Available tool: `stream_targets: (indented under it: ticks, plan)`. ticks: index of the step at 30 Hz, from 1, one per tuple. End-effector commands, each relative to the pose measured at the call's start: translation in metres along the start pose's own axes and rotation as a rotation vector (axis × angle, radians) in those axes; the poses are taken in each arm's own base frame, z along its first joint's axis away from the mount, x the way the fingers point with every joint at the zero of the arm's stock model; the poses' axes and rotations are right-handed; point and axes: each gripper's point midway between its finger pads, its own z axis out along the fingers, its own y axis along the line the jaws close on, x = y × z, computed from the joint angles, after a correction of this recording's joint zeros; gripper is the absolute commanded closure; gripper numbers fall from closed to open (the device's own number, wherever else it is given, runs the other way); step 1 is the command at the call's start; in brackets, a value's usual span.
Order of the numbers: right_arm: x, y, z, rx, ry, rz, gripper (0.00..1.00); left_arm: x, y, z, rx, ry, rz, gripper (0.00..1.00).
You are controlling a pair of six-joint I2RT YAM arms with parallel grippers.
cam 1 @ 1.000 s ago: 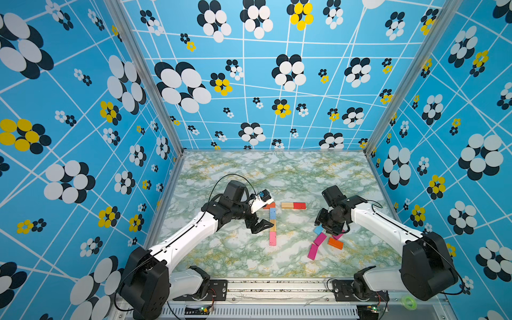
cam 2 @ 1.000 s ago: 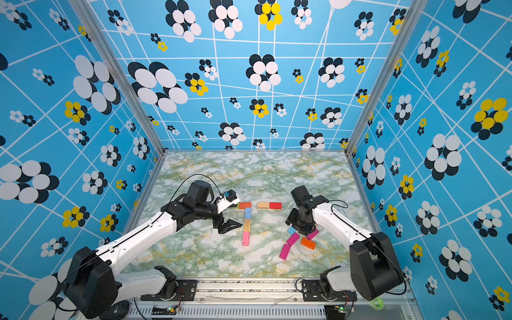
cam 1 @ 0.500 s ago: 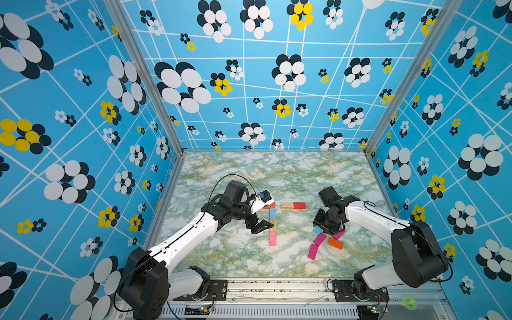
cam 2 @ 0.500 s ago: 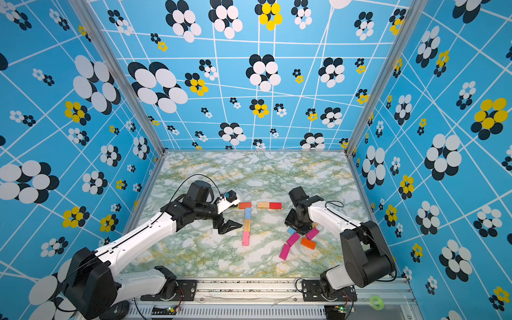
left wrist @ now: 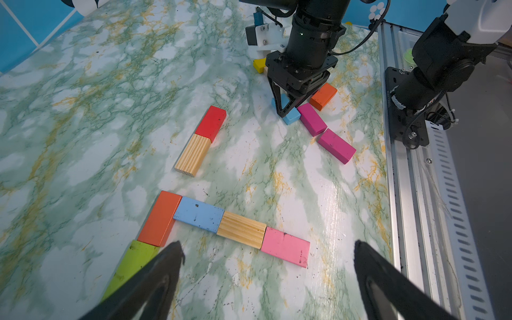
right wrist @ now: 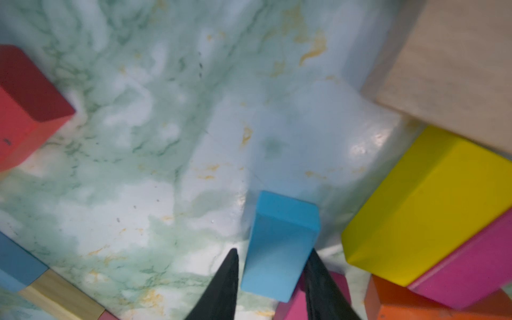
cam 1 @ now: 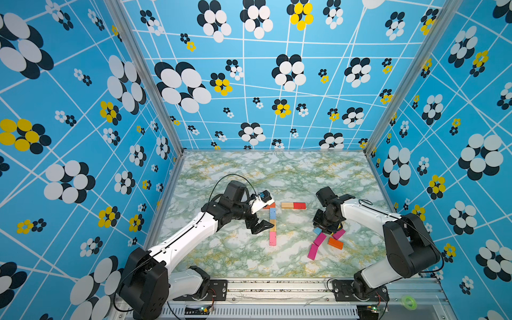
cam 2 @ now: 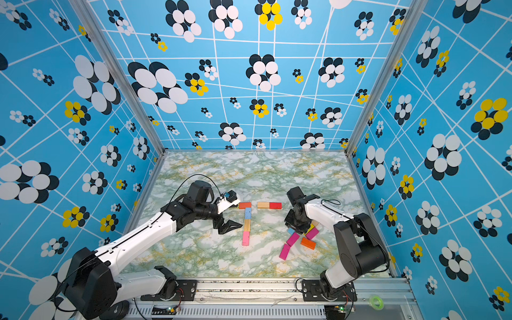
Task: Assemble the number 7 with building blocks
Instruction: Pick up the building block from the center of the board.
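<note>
right end effector (right wrist: 273,249) closing on light blue block (right wrist: 282,221), pointing steeply downward

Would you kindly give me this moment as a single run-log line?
left gripper: open, beside number 7 | right gripper: closing on loose light blue block | phase: pick

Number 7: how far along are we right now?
Done, apparently: green block and orange block form the bar; blue stem block, wood stem block and pink block run end to end as the stem. Grippers: right gripper is closing on a loose light blue block; left gripper hangs open near the stem. Left: unclear; a wood-and-red pair lies apart.
</note>
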Motion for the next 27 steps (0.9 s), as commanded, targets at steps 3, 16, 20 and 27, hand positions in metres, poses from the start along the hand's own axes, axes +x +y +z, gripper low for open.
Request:
stream_targets:
  ticks: [3, 16, 20, 27]
  plan:
    - [0.0, 0.011, 0.006, 0.015, -0.004, -0.059, 0.65, -0.004, -0.005, -0.003, 0.009, -0.003, 0.022, 0.01]
    - [-0.005, 0.051, -0.018, 0.094, 0.045, -0.444, 0.78, -0.002, -0.002, -0.002, -0.001, 0.006, 0.021, 0.01]
    - [-0.007, 0.056, -0.016, 0.117, 0.091, -0.532, 0.77, -0.001, -0.001, -0.001, -0.002, 0.009, 0.021, 0.01]
    - [-0.012, 0.055, -0.003, 0.158, 0.107, -0.601, 0.77, 0.004, 0.0, 0.002, -0.003, 0.022, 0.02, 0.01]
